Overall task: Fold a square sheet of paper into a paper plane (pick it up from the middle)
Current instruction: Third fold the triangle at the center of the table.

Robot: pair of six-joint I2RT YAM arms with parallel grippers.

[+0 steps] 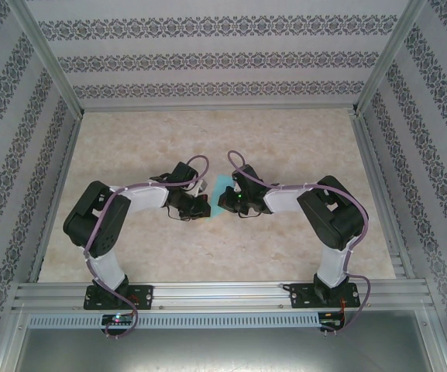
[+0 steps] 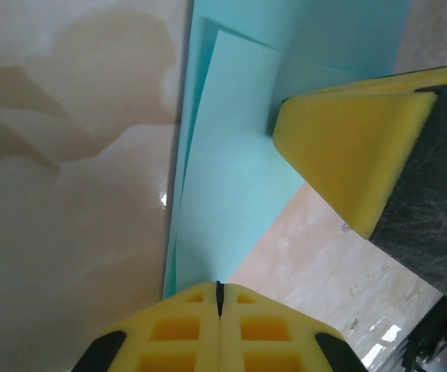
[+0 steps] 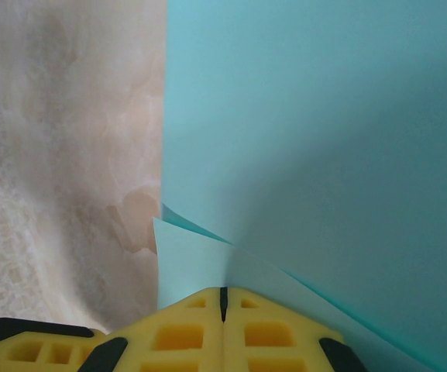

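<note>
Clamping thin, creased turquoise square sheet of paper [image 2: 231, 155]: yellow-foam left hand [image 2: 218, 287] and right hand [image 3: 223, 292].

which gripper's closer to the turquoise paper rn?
Roughly a tie: left gripper is shut with tips at the turquoise paper's left edge; right gripper is shut with tips at its right side.

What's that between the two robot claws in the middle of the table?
A partly folded turquoise sheet of paper lies between the left gripper and the right gripper, seen in the top view.
</note>
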